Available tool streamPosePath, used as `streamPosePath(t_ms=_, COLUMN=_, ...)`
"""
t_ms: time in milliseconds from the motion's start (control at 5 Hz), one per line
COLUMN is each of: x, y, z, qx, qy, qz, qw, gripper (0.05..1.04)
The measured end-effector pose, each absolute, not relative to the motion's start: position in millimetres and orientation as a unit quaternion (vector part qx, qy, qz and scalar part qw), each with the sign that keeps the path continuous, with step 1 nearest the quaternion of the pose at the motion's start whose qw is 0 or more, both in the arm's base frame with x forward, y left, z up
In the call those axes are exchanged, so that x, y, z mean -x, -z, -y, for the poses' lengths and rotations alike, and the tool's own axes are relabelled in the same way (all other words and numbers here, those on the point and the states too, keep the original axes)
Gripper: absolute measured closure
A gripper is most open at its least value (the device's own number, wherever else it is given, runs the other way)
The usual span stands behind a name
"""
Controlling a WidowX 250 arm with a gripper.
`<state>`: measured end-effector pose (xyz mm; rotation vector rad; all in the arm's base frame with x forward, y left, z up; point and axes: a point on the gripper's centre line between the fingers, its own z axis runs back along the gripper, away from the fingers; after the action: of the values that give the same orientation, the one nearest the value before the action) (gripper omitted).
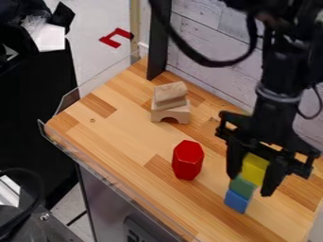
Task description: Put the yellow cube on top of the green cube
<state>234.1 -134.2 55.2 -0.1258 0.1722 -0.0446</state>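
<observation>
Free passage: the table (120, 132) offers open wood from its left corner along the front edge, between the wooden blocks (170, 105) and the clear guard (79, 163). A narrower gap separates the upright red block (187, 160) from the green cube (242, 186) and blue cube (236, 201). Obstacles at the back: black post (157, 42), wall (217, 47).

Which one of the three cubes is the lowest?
The blue cube; the green cube sits directly on it, and the yellow cube is above both.
</observation>
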Motion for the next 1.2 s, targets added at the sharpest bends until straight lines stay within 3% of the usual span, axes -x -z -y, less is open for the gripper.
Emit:
streamPosePath(t_ms=400, x=-237, y=-45, z=134, qx=0.058, qy=0.011, qz=-0.103, qw=0.993, gripper=0.503)
streamPosePath(t_ms=1200, x=-246, y=-43, z=123, qx=0.028, qy=-0.004, qz=-0.080, qw=0.996, gripper=0.503)
